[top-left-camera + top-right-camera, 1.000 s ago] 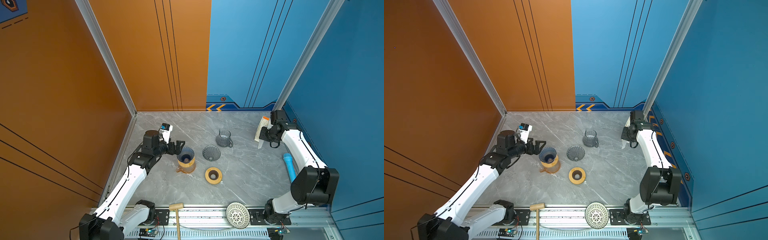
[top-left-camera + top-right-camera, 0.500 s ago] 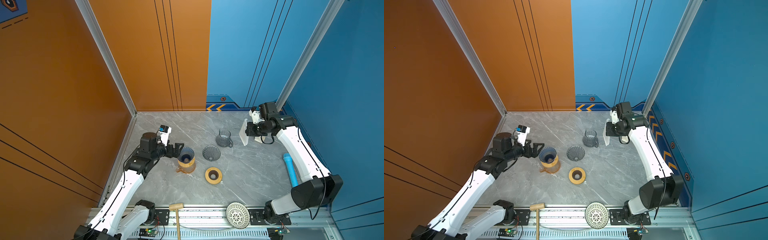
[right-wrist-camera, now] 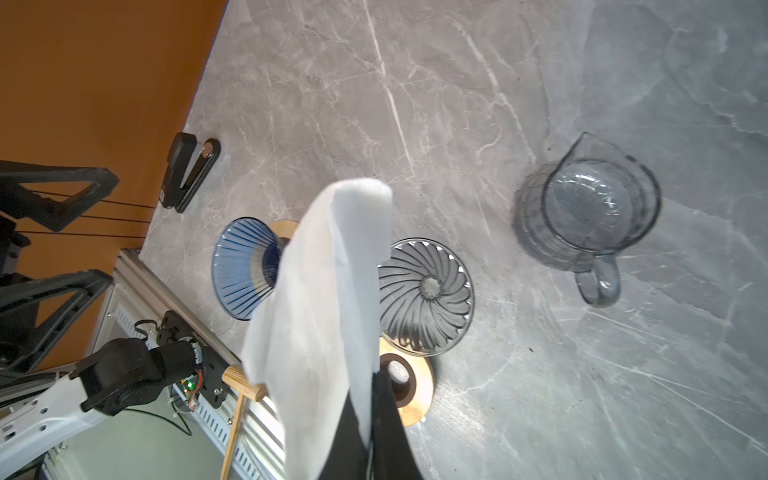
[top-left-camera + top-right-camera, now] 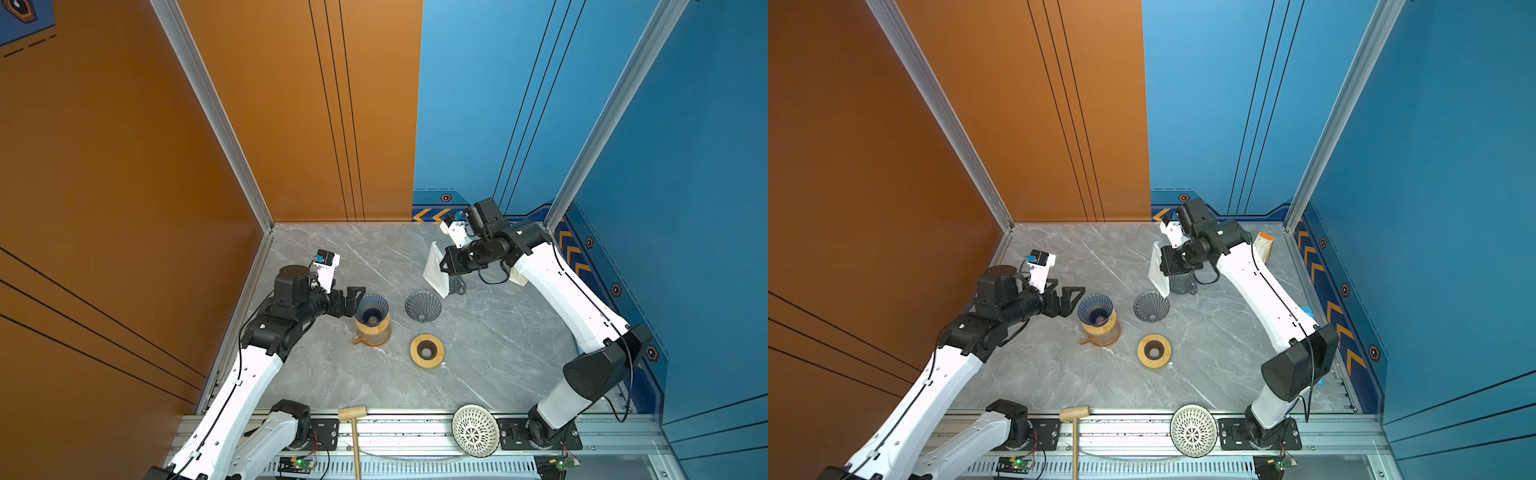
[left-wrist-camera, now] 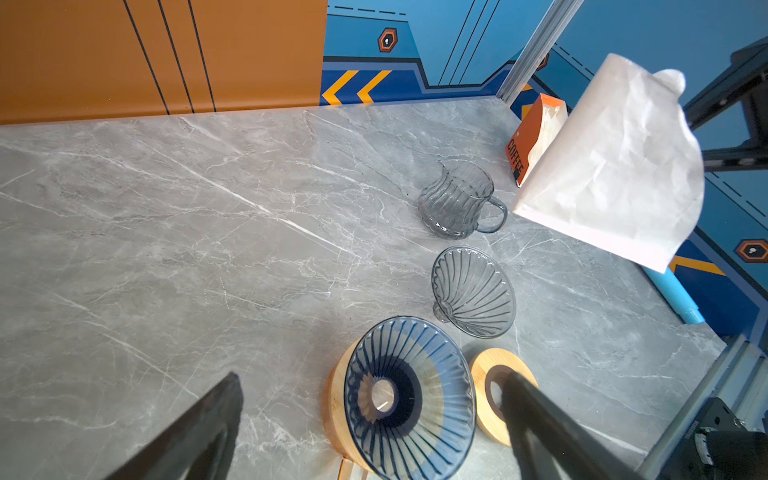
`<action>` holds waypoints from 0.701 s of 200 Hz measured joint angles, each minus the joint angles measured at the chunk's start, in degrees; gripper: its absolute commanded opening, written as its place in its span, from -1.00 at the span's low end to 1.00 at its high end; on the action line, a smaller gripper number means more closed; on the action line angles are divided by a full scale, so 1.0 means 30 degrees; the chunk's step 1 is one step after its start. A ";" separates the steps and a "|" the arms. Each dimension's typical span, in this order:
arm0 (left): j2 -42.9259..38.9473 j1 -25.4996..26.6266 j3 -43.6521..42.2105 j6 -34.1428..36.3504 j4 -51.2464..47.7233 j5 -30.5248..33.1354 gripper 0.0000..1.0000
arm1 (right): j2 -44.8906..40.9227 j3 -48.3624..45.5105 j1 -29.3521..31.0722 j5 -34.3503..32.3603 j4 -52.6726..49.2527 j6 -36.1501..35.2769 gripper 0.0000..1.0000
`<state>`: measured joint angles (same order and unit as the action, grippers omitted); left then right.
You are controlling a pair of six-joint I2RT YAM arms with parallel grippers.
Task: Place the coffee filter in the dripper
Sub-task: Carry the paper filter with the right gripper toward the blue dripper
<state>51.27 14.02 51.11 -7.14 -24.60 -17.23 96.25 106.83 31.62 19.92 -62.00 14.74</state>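
Observation:
A white paper coffee filter hangs in the air above the table's back middle, with my right gripper shut on one edge of it. It is over the grey glass dripper. A blue ribbed dripper sits on a wooden collar on an amber carafe, left of the grey one. My left gripper stands open just left of the blue dripper, holding nothing.
A grey glass pitcher stands behind the drippers. A wooden ring lies in front of them. An orange filter box leans at the back right. A wooden mallet and a white lattice dome lie on the front rail.
My right arm has swung from the back right corner towards the middle, carrying the filter with it. The left gripper stays open beside the blue dripper, having shifted slightly.

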 measured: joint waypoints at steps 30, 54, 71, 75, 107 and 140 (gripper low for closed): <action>-0.0648 0.0124 0.0000 -0.0138 -0.0430 0.0182 0.96 | 0.0350 0.0707 0.1421 -0.0219 -0.0153 0.0984 -1.00; -0.1129 0.0233 0.0000 -0.0459 -0.0772 0.0226 0.96 | 0.1151 0.1843 0.2448 -0.0321 -0.0189 0.1938 -1.00; -0.1260 0.0306 0.0007 -0.0816 -0.0896 0.0255 0.96 | 0.1960 0.2616 0.3388 -0.0729 -0.0189 0.2637 -1.00; -0.1268 0.0342 0.0007 -0.0940 -0.0911 0.0255 0.96 | 0.2208 0.2790 0.3621 -0.0801 -0.0189 0.2834 -1.00; -0.1311 0.0525 0.0146 -0.1603 -0.1195 0.0255 0.96 | 0.3789 0.3643 0.4954 -0.1778 -0.0204 0.4218 -1.00; -0.1413 0.0641 0.0495 -0.2171 -0.1319 0.0255 0.96 | 0.4728 0.4167 0.5654 -0.2710 -0.0204 0.5217 -1.00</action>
<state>47.03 15.94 52.60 -13.65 -28.56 -16.47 110.43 119.33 48.58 11.79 -62.61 30.39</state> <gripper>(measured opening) 0.979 0.048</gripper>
